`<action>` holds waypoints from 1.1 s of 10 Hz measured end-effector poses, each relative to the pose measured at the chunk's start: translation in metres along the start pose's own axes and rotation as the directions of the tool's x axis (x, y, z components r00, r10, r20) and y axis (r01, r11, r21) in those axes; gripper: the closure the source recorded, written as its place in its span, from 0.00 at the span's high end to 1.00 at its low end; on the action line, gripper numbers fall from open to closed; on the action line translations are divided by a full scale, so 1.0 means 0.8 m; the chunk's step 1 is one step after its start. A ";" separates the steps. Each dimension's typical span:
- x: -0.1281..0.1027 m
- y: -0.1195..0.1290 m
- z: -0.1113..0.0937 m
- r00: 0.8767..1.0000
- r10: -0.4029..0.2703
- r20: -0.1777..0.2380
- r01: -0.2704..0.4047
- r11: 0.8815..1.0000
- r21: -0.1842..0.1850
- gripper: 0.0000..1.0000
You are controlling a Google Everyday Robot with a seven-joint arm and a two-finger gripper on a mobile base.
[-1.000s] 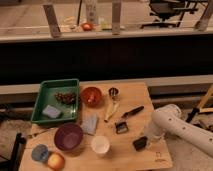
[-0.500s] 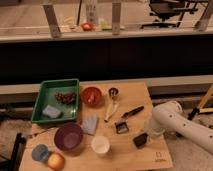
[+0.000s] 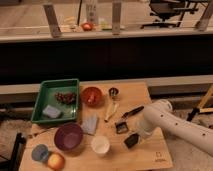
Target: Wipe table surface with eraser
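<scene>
green tray (image 3: 56, 82), purple bowl (image 3: 68, 136), white cup (image 3: 100, 145) left of gripper (image 3: 134, 137).

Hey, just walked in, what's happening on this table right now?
A white robot arm reaches in from the right over the light brown wooden tabletop. Its gripper is down at the small flat black eraser block near the front edge. Whether the eraser is held, I cannot tell. A green plastic tray sits far left.

We note an office-like test space, wooden table (image 3: 142, 96) staged with green tray (image 3: 55, 83), purple bowl (image 3: 68, 136) and cup (image 3: 100, 145), dark low wall (image 3: 100, 55) behind, office chair (image 3: 166, 8) on the floor beyond, white robot arm (image 3: 175, 127) reaching in from the right, gripper (image 3: 137, 134) low over the table's front right, by the eraser (image 3: 131, 141).
</scene>
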 end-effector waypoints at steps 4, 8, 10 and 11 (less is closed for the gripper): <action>-0.021 0.055 -0.010 0.998 -0.053 0.025 0.054 0.998 -0.029 0.00; 0.032 0.084 -0.007 1.000 0.012 -0.020 -0.013 0.997 -0.073 0.00; 0.060 0.070 0.005 0.998 0.048 -0.050 -0.052 0.995 -0.087 0.00; 0.067 0.059 0.007 0.997 0.053 -0.059 -0.058 0.994 -0.088 0.00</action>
